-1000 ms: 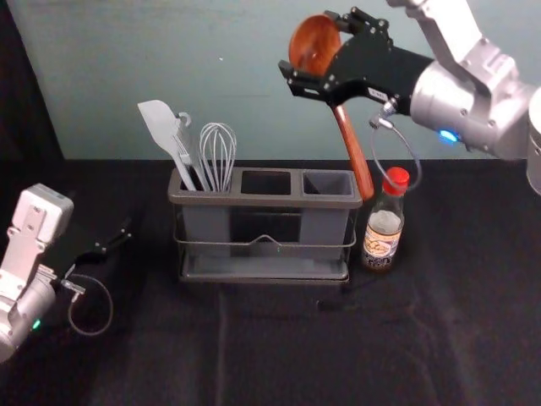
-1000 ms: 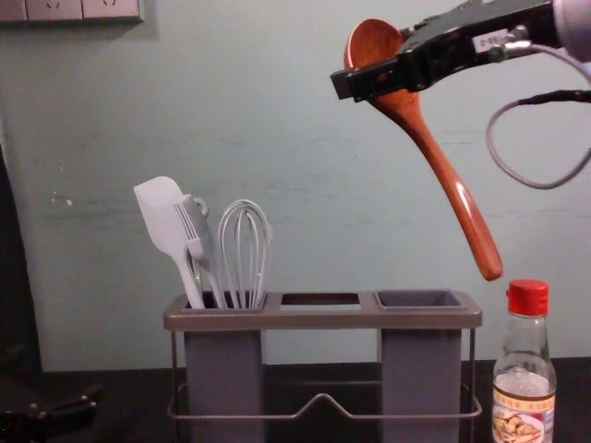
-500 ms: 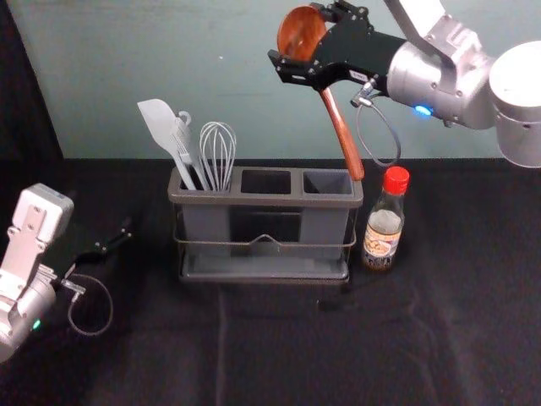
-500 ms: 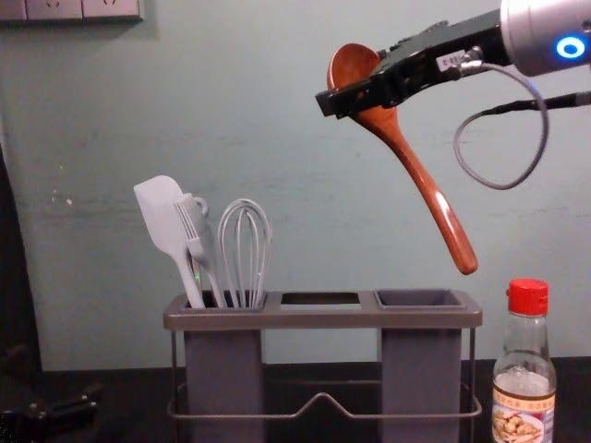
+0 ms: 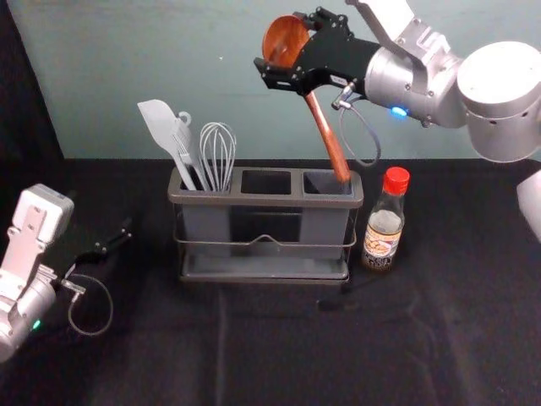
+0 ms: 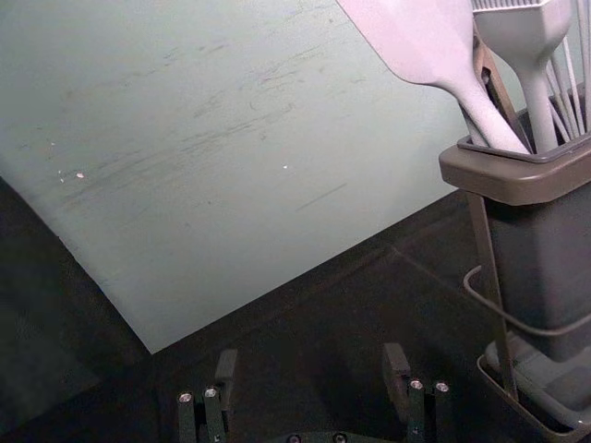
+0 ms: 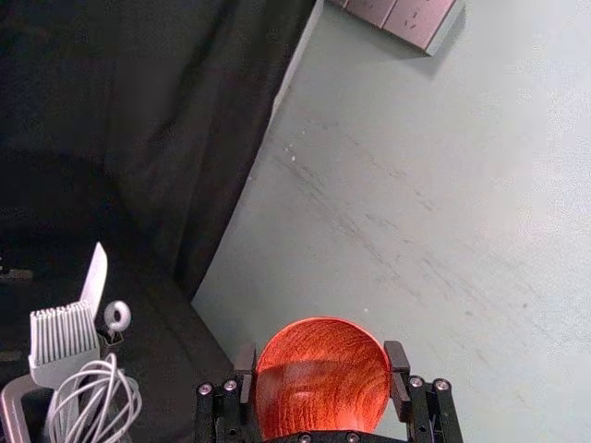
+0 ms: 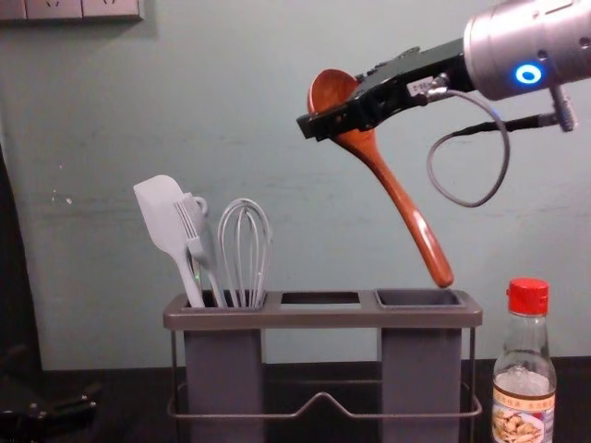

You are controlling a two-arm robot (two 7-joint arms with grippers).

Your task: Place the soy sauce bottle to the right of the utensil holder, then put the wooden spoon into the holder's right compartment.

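Fingers of the left claw (image 5: 114,244) are standing wide apart while it is resting idle, low at the robot's left, well apart from the utensil holder (image 5: 266,201). On the bench (image 5: 254,347), the holder is standing upright, its left compartment (image 5: 205,224) carrying a pale spatula (image 8: 159,210), which is leaning outward to the left, then a brush (image 8: 191,226), then a whisk (image 5: 218,161). Farther right, past the middle opening, the right claw (image 5: 281,41) is reaching in from the robot's right, high above the holder, and is gripping the wooden spoon (image 5: 328,135) by its bowl, one finger pressing on each side. The spoon is hanging tilted, bowl up, its handle slanting down and to the right, and its tip is hovering just above the right compartment (image 5: 324,227). Beyond the holder's right end, the soy sauce bottle (image 5: 382,233) is standing upright on the bench, near the holder but apart from it, its red cap (image 5: 396,179) facing up and its label facing the robot.
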